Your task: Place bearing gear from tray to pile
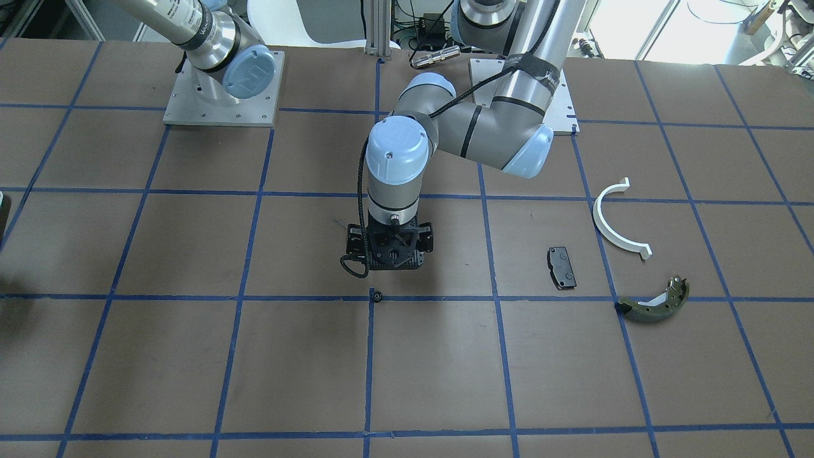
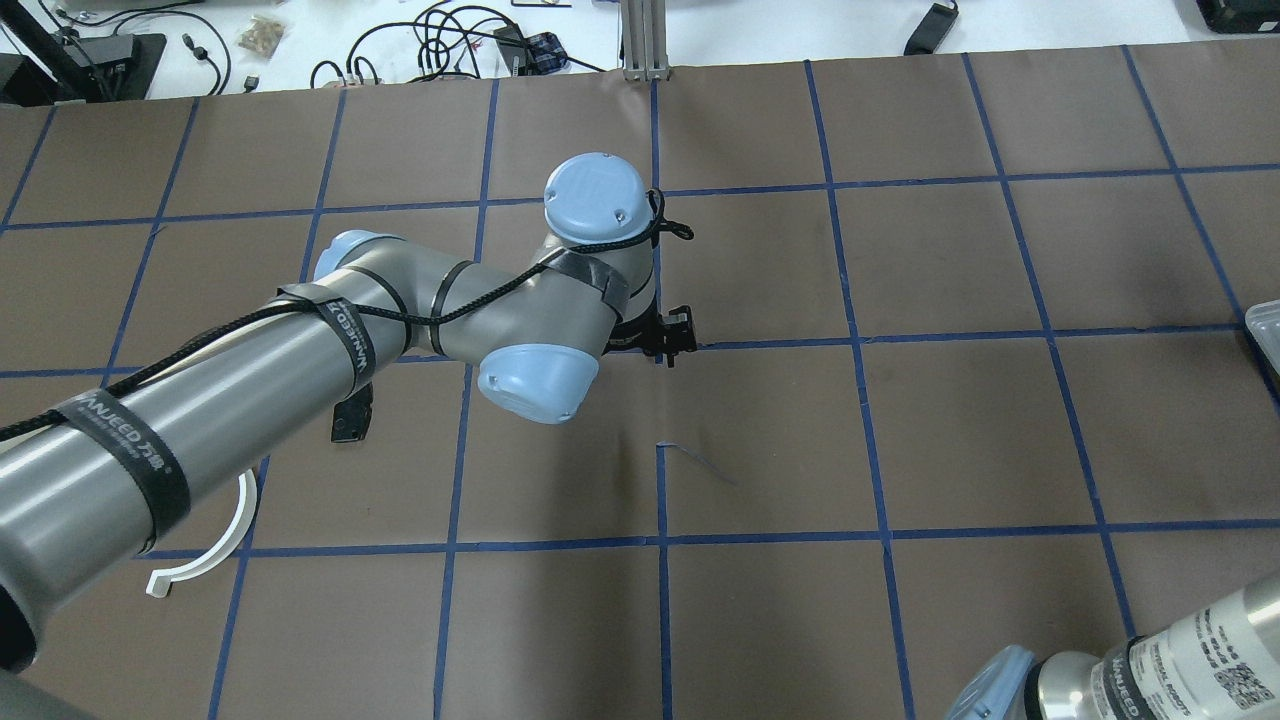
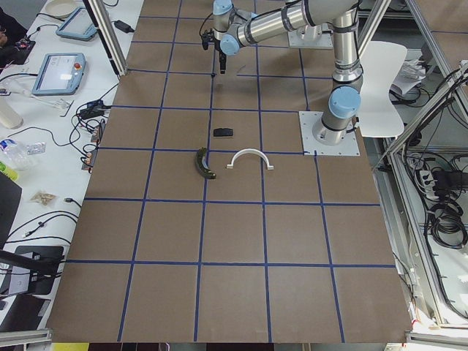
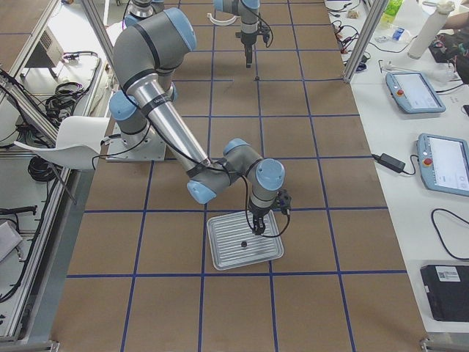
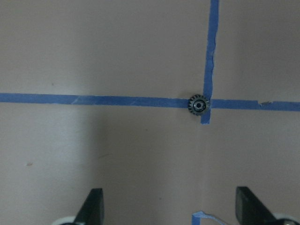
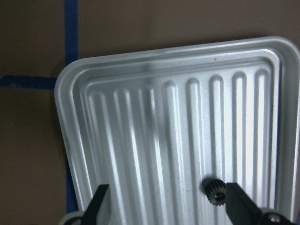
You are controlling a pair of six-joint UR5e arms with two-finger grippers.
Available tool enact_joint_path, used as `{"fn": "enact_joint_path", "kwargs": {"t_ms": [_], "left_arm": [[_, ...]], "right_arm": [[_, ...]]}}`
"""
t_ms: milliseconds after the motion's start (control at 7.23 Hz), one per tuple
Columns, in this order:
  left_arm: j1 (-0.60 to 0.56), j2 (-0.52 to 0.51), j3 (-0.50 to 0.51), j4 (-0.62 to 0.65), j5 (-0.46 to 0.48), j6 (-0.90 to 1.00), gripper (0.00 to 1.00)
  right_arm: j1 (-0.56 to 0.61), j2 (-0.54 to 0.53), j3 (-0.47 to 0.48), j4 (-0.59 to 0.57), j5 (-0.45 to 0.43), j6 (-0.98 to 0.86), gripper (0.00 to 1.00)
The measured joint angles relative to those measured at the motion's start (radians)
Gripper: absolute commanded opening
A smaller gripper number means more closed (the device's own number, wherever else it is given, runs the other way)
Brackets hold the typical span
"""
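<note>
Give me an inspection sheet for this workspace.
Surface: brown table with blue tape grid.
Job's things: bearing gear in the tray; second gear on a tape crossing; half-ring, brake pad and brake shoe loosely grouped.
Clutter: nothing seen.
Grippers: left gripper open above second gear; right gripper open over tray.
Cables: black cable strapped along left arm.
Surroundings: tablets, white chair.

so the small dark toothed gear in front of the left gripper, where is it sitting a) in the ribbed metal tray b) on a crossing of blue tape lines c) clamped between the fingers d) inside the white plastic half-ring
b: the small dark toothed gear lies on the brown table right where two blue tape lines meet, clear of the open left gripper.
</note>
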Motion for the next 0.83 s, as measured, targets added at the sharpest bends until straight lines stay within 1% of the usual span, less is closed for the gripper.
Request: {"fn": "enact_joint_path", "kwargs": {"t_ms": [138,277,415,553,691,830], "left_arm": [[-0.009,-0.031,-0.006,0.066,0.003,0.0,1.0],[-0.016,-0.058,-0.006,0.12,0.007,0.003,1.0],[-0.019,-0.084,-0.004,0.166,0.009,0.008,1.0],[-0.021,-0.106,-0.003,0.206,0.011,0.013,1.0],[-0.021,-0.12,-0.001,0.236,0.012,0.023,0.97],[-0.021,-0.127,0.002,0.251,0.013,0.037,0.86]], "right_arm": [[-0.02,0.019,0.0,-0.017,-0.001,-0.015,0.82],[-0.04,0.042,0.0,-0.037,-0.001,-0.028,0.82],[-0.06,0.061,0.0,-0.056,-0.002,-0.046,0.79],[-0.073,0.072,0.0,-0.064,-0.003,-0.065,0.65],[-0.08,0.078,0.0,-0.068,-0.003,-0.075,0.31],[-0.083,0.084,0.0,-0.069,-0.004,-0.075,0.13]]}}
